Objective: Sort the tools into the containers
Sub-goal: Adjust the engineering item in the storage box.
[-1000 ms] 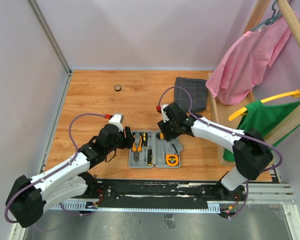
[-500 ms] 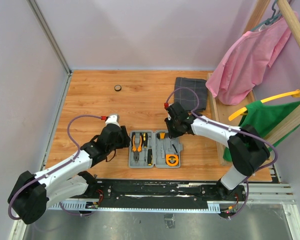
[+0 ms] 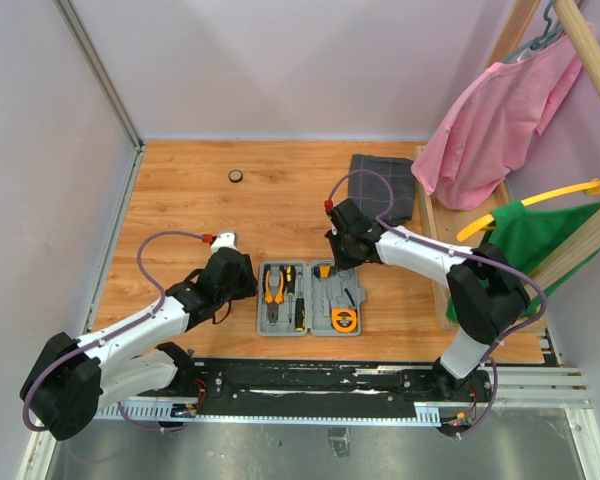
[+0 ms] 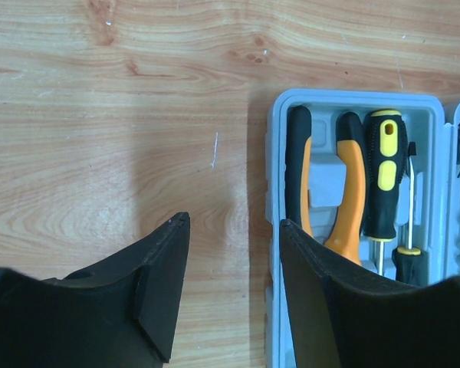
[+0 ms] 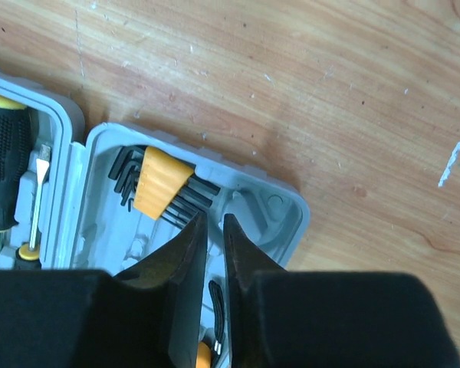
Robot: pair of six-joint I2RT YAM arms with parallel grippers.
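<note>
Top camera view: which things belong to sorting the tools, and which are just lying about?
Job: tool case, pliers, screwdriver, hex key set, tape measure.
Lying about: folded checked cloth, small round object, pink garment, green garment.

I work in a robot test cell, a lab rather than a home. Plain lilac walls (image 3: pixel 280 60) box in a wooden tabletop (image 3: pixel 180 190). My left arm (image 3: pixel 130 340) and right arm (image 3: pixel 420 255) are bolted to a black metal rail (image 3: pixel 380 382) at its near edge. A pink garment (image 3: pixel 490 110) and a green garment (image 3: pixel 535 245) hang on a wooden rack (image 3: pixel 590 45) alongside.
</note>
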